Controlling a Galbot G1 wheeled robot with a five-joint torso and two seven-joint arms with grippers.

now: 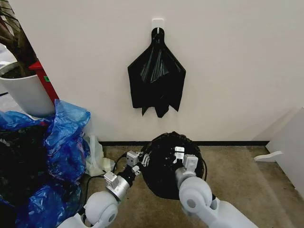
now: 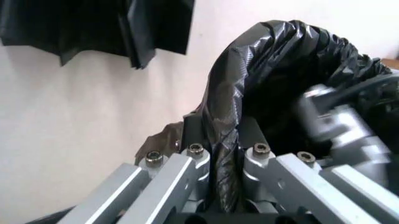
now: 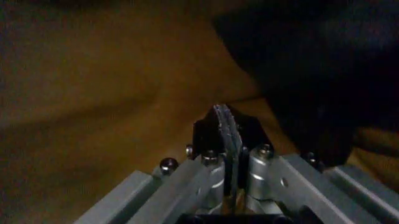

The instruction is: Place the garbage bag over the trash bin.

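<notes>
Blue, shiny plastic bags (image 1: 61,142) heap up at nine o'clock on the floor, below a big white plant pot (image 1: 26,92). At six o'clock, on the tan carpet floor (image 1: 237,180), sits the large glossy black wrinkled garbage bag (image 1: 168,166), draped over a round shape; the bin beneath cannot be seen. A smaller kite-shaped black plastic bundle (image 1: 156,78) hangs on the white wall at twelve o'clock. The left pincer (image 2: 225,154) is at the bag's nine-o'clock rim, clamped on a fold of black film. The right pincer (image 3: 227,135), inside the bag's open mouth at its three-o'clock side, is closed, fingertips together with nothing visible between them.
</notes>
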